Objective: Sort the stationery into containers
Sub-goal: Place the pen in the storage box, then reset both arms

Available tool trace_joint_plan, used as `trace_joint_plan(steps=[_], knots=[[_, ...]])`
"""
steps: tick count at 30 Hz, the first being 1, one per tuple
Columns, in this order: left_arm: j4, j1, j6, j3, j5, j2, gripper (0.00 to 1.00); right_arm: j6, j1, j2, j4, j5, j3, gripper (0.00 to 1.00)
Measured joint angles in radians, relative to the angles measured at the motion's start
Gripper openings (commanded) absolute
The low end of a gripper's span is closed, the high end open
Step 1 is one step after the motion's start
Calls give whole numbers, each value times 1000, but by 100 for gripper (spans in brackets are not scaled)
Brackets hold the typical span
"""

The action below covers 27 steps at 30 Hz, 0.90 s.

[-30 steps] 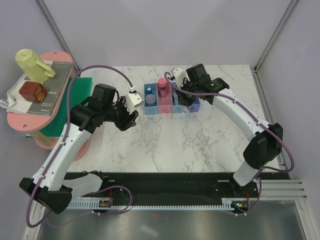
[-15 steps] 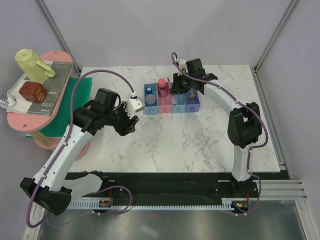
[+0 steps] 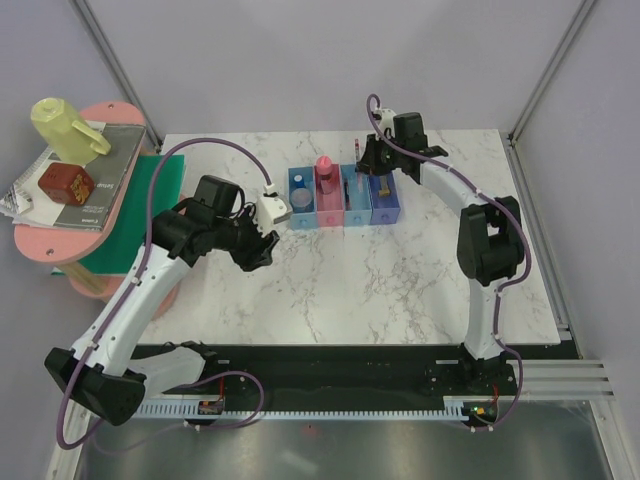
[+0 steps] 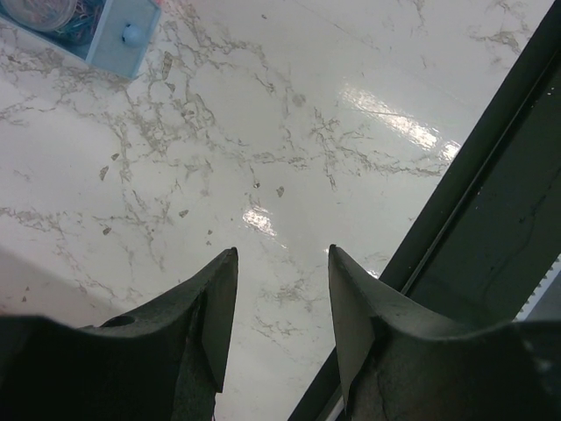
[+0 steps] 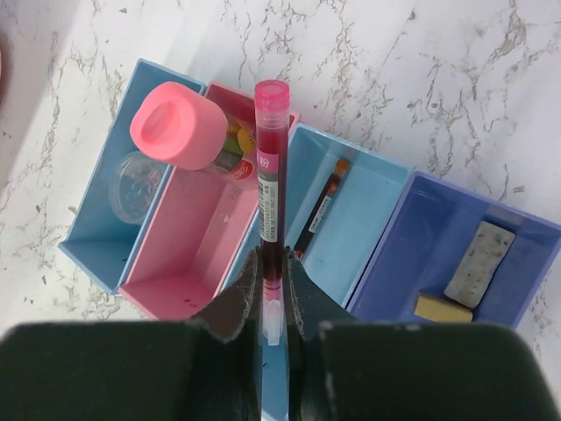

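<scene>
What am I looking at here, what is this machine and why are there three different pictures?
These are two robot arms bolted to a marble table. The wide picture looks down from above: the left arm on the left, the right arm on the right. The other two pictures come from a small camera on each wrist, looking past the jaws. On the table stands a row of four bins holding a pink-capped bottle, a round tub, a second pen, a grey block and a tan block. The right jaws are shut on a red pen over the bins; the left jaws are open and empty.
</scene>
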Motion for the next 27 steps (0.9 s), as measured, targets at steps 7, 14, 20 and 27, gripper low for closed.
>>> trace_joint_plan(steps=[7, 14, 20, 27], knots=[[2, 0, 0, 0, 8, 6, 53, -2, 6, 23, 23, 0, -22, 0], [2, 0, 0, 0, 12, 6, 55, -30, 7, 23, 26, 5, -93, 39], [2, 0, 0, 0, 26, 6, 56, -57, 10, 16, 27, 7, -114, 57], [10, 0, 0, 0, 26, 6, 80, -111, 12, -72, -16, 24, -114, 98]])
